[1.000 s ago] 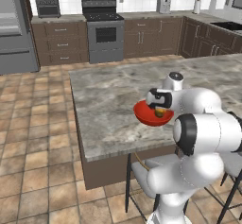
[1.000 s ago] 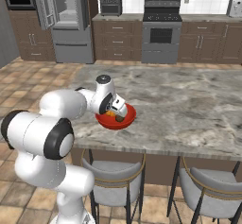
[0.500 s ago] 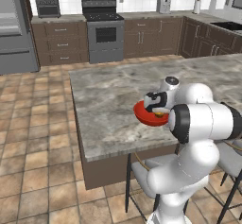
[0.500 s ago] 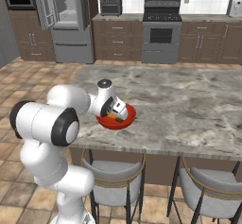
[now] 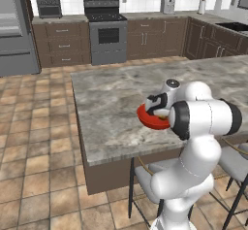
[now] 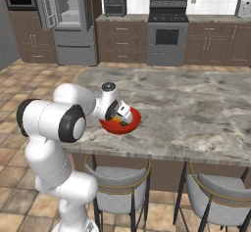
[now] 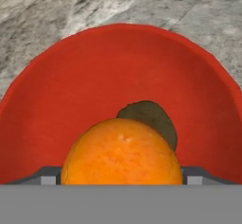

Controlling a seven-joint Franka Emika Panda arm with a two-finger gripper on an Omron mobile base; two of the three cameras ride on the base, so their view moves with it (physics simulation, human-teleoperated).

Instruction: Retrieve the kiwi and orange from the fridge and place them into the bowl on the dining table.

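Grey stone dining table at frame centre holds the red bowl; my gripper is lower there than before, jaws closed on the orange, orange and kiwi inside the bowl.

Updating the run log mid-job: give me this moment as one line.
stage: fruit drop-off | gripper: closed on orange, at bowl | orange: in bowl, between fingers | kiwi: in bowl behind orange | bowl: on dining table
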